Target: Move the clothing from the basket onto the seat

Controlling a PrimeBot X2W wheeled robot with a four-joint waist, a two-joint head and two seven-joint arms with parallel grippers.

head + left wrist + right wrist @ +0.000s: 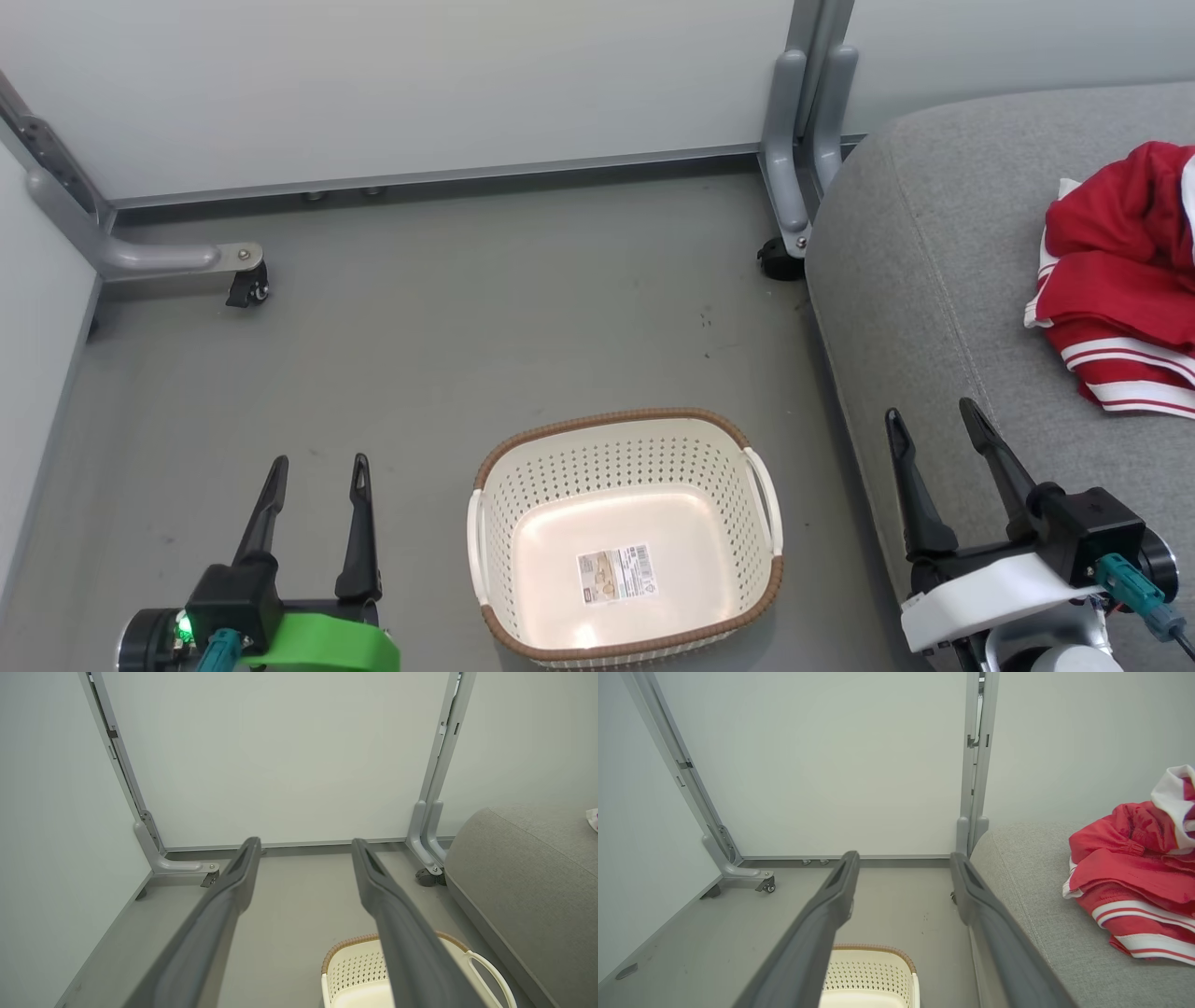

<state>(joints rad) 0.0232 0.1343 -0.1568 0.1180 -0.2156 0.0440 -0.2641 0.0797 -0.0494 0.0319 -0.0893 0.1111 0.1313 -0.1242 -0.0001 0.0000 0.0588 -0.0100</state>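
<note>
Red, white-striped clothing [1116, 280] lies on the grey upholstered seat [915, 280]; the cream perforated plastic basket [611, 418] is empty. Your left hand [317, 462] and right hand [929, 408] are spread, unladen. Looks finished; nothing to fetch.

pale grey-white partition panels [420, 84] span the top of the frame and run down the left edge. a grey metal bracket foot with a black castor [177, 254] sits at upper left, and a taller grey metal upright post [805, 140] at upper right. the matte grey floor [448, 327], faintly scuffed, fills the middle. the large grey fabric sofa cushion [934, 280] takes the right side.
</note>
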